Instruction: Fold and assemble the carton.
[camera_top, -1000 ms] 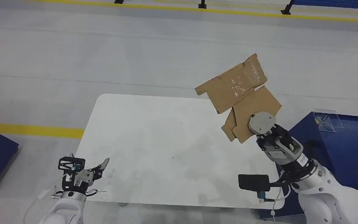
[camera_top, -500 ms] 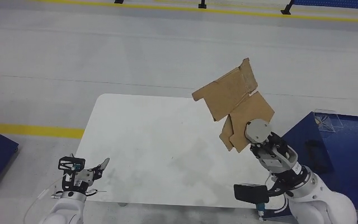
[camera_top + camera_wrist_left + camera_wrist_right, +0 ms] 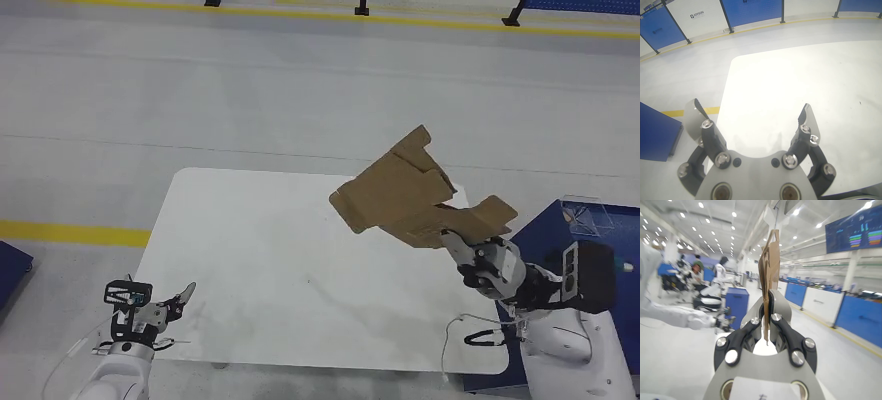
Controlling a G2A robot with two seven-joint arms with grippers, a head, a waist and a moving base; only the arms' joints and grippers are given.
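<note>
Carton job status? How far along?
Done: the flat brown cardboard carton is lifted off the white table, clamped at one edge in the right gripper. In hand: it hangs in the air above the table's right side, no box shape yet. Left: all folding; the left gripper is open and empty by the table's near-left corner.

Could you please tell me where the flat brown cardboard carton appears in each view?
Top view: flat brown cardboard carton held aloft over the white table's far right part, in the right gripper.
Left wrist view: open left gripper above the table.
Right wrist view: carton edge-on, centre, clamped.
Shared landmark: the table.
</note>
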